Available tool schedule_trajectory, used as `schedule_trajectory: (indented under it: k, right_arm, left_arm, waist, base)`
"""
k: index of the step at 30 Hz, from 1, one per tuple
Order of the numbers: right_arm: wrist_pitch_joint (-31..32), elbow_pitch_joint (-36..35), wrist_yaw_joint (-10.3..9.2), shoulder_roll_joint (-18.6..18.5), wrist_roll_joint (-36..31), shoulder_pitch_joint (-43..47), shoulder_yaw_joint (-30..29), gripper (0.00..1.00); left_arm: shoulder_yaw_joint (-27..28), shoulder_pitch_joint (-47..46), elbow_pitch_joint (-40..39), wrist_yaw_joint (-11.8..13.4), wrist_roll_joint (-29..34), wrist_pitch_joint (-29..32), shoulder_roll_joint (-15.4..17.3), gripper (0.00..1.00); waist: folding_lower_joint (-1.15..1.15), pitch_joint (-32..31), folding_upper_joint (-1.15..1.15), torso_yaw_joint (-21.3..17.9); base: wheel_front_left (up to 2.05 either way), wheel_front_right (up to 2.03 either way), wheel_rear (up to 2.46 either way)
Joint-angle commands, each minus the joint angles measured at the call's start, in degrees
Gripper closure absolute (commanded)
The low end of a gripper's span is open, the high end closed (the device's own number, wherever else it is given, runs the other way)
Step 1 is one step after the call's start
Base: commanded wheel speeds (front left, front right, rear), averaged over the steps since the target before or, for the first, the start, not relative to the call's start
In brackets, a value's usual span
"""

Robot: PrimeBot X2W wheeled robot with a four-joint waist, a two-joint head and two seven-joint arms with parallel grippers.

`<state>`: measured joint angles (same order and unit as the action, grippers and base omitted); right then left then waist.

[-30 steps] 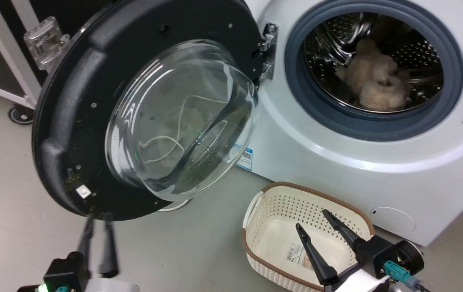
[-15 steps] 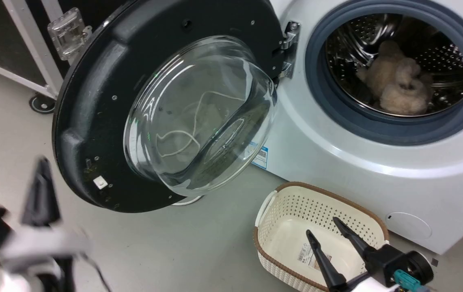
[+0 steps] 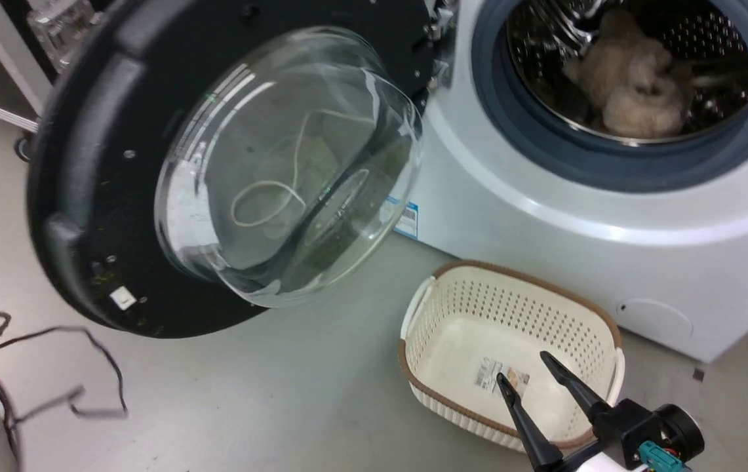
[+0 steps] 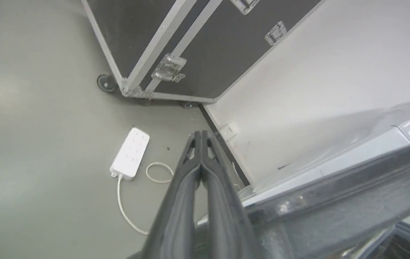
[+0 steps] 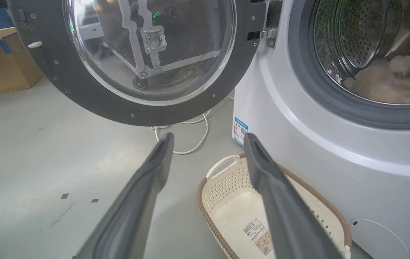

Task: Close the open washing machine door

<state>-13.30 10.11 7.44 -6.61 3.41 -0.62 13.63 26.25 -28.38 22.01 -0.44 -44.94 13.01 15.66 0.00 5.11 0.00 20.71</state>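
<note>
Head view: the washing machine door hangs wide open to the left of the drum port. It is a round black rim dotted with small screws around a clear, bulging glass bowl. It hinges at its right edge on the white washing machine, with its inner face turned toward the camera. A blue sticker low on the machine's front and a barcode label in the cream laundry basket are too small to read. The right gripper hovers over the basket, fingers apart. In the left wrist view, the left gripper has its fingers pressed together on nothing.
</note>
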Motion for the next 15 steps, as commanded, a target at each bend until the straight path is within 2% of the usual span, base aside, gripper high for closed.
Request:
schedule_trajectory:
  k: [1, 2, 3, 4, 5, 8, 9, 10, 11, 12, 15]
  right_arm:
    - [-0.7, 0.3, 0.04, -0.7, 0.0, -1.2, 0.7, 0.00]
    - [-0.7, 0.3, 0.04, -0.7, 0.0, -1.2, 0.7, 0.00]
    - [-0.8, 0.4, 0.04, -0.9, 0.1, -1.4, 0.9, 0.00]
    - [-1.0, 0.5, 0.04, -1.1, 0.2, -1.7, 1.2, 0.00]
    - [-1.0, 0.5, 0.04, -1.1, 0.2, -1.7, 1.2, 0.00]
    - [-1.3, 0.8, 0.04, -1.4, 0.5, -2.0, 1.5, 0.00]
    - [-1.6, 1.2, 0.05, -1.5, 0.7, -2.1, 1.7, 0.00]
    - [-1.6, 1.2, 0.05, -1.5, 0.7, -2.1, 1.7, 0.00]
    - [-1.6, 1.3, 0.05, -1.5, 0.7, -2.0, 1.6, 0.00]
    - [-1.6, 1.8, 0.05, -1.2, 0.9, -1.6, 1.4, 0.00]
    - [-1.6, 2.4, 0.05, -0.9, 0.9, -1.3, 1.2, 0.00]
  left_arm:
    - [1.7, -2.7, 3.0, 0.5, -3.5, 2.8, 0.7, 1.00]
    - [1.7, -2.7, 3.0, 0.5, -3.5, 2.8, 0.7, 1.00]
    - [2.5, -3.7, 4.7, 0.7, -5.6, 4.6, 0.9, 1.00]
    - [4.3, -5.6, 7.6, 1.0, -10.1, 9.2, 1.2, 1.00]
    - [4.3, -5.6, 7.6, 1.0, -10.1, 9.2, 1.2, 1.00]
    - [5.8, -7.3, 10.2, 0.2, -15.0, 14.9, 2.3, 1.00]
    - [5.7, -7.3, 10.7, -2.0, -17.6, 18.8, 2.7, 1.00]
    - [5.7, -7.3, 10.7, -2.0, -17.6, 18.8, 2.7, 1.00]
    - [5.5, -7.1, 10.7, -3.0, -19.1, 21.2, 2.4, 1.00]
    - [4.6, -4.8, 9.6, -4.6, -21.7, 26.9, 1.6, 1.00]
    - [3.8, -1.9, 7.4, -5.4, -23.7, 31.0, 0.4, 1.00]
  waist:
    - [0.00, 1.1, 0.00, -0.7]
    - [0.00, 1.1, 0.00, -0.7]
    - [0.00, 1.4, 0.00, -0.8]
    - [0.00, 1.9, 0.00, -1.1]
    - [0.00, 1.9, 0.00, -1.1]
    - [0.00, 2.3, 0.00, -1.2]
    - [0.00, 2.3, 0.00, -1.2]
    - [0.00, 2.3, 0.00, -1.2]
    - [0.00, 2.1, 0.00, -1.2]
    - [0.00, 1.2, 0.00, -1.4]
    - [0.00, -0.1, 0.00, -1.6]
  base:
    - [0.00, 0.00, 0.00]
    - [0.00, 0.00, 0.00]
    - [0.00, 0.00, 0.00]
    - [0.00, 0.00, 0.00]
    - [0.00, 0.00, 0.00]
    - [0.00, 0.00, 0.00]
    - [0.00, 0.00, 0.00]
    - [0.00, 0.00, 0.00]
    - [0.00, 0.00, 0.00]
    - [0.00, 0.00, 0.00]
    - [0.00, 0.00, 0.00]
